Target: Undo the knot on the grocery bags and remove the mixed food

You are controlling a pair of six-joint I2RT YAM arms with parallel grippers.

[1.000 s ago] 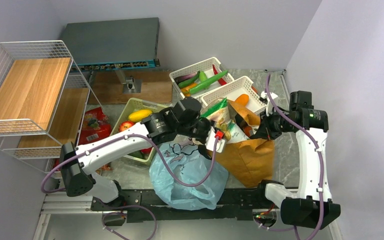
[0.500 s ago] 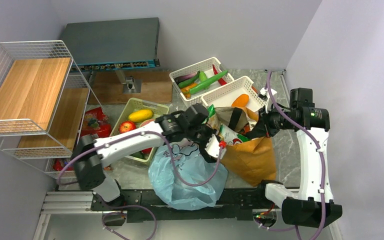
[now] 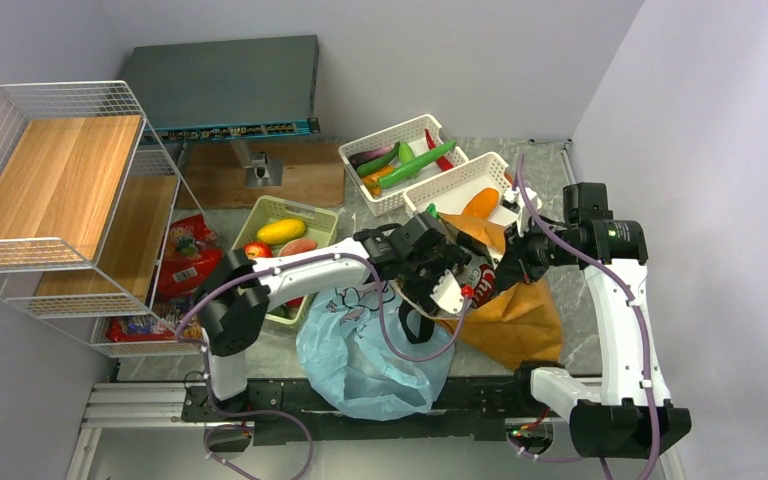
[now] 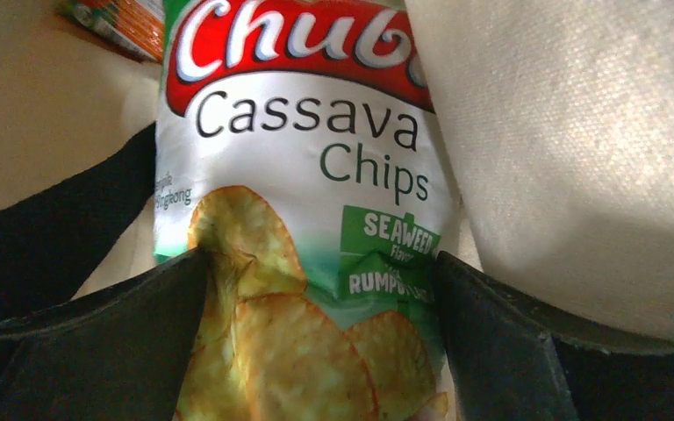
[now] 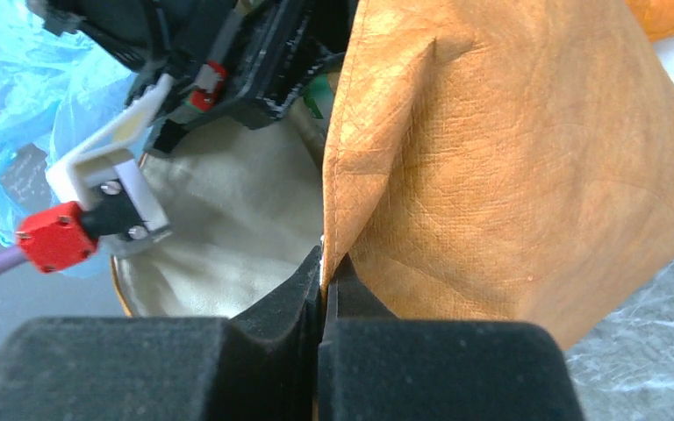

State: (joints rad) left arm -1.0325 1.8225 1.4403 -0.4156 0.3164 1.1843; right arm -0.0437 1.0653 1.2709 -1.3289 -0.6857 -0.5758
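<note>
The mustard-brown tote (image 3: 515,315) lies on the table with its mouth held open. My right gripper (image 3: 508,268) is shut on its rim, pinching the brown edge (image 5: 323,263) beside the cream lining (image 5: 228,219). My left gripper (image 3: 465,285) reaches into the mouth. Its jaws stand wide apart, one on each side of a green-and-white cassava chips pack (image 4: 307,175) with a red logo, lying inside against a black strap (image 4: 61,237). The light-blue plastic bag (image 3: 370,350) sits crumpled at the near edge, under the left arm.
Two white baskets (image 3: 365,150) (image 3: 438,188) at the back hold vegetables, among them a cucumber (image 3: 415,165) and a carrot (image 3: 480,202). A green basket (image 3: 300,207) holds a mango (image 3: 280,230) and an apple (image 3: 254,250). A wire shelf (image 3: 50,180) stands left, with red snack packs (image 3: 188,255) beside it.
My left gripper has swung right and down into the tote's mouth, and its jaws have opened. My right gripper has kept its pinch on the rim and shifted slightly left.
</note>
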